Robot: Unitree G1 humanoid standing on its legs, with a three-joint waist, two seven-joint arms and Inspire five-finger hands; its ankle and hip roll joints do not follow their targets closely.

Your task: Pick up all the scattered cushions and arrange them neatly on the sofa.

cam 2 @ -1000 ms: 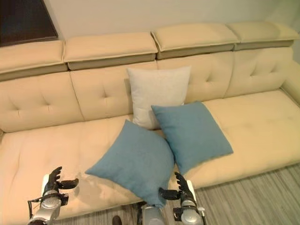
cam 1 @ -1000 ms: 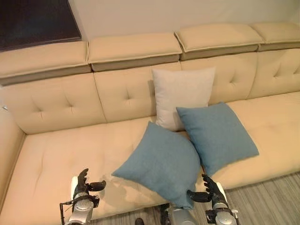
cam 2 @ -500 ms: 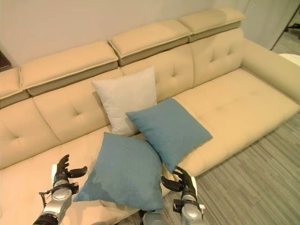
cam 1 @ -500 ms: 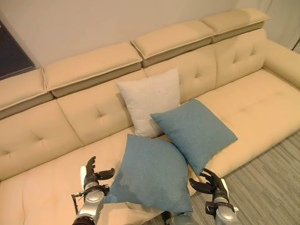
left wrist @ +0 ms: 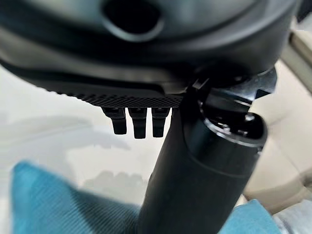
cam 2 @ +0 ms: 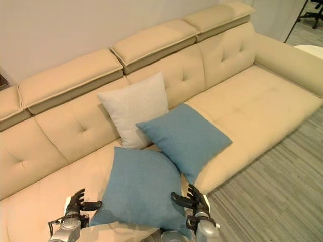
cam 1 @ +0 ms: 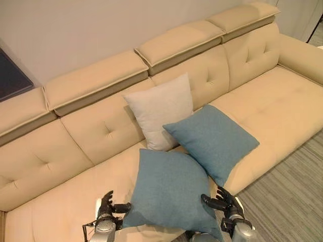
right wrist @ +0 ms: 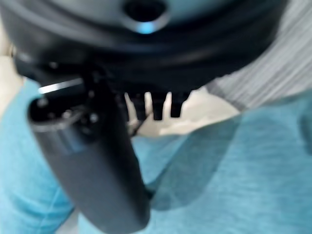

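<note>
A: Room first. You've got a long tan sofa [cam 1: 65,166] against a plain pale wall [cam 1: 75,30], tufted back, four flat headrest pads on top. Grey striped floor [cam 1: 287,196] runs along the front edge at the right. A dark panel [cam 1: 10,75] sits on the wall at far left.

B: Cushions?

A: Three, all on the seat, mid-sofa. The pale cushion [cam 1: 160,111] stands upright against the backrest. The blue cushion on the right [cam 1: 212,141] leans on its lower front, one corner toward the seat's front edge. The nearer blue cushion [cam 1: 169,194] lies flatter, its far edge against the other blue one, near corner at the seat's front edge.

B: Your hands?

A: Left hand [cam 1: 107,206] is low over the seat, just beside the near cushion's left corner, thumb pointing at it, fingers [left wrist: 139,124] straight and released, holding nothing. Right hand [cam 1: 225,201] is at the front edge by that cushion's right side, fingers spread loose, thumb toward the fabric, nothing gripped. Can't tell whether either thumb actually touches the cloth.
</note>
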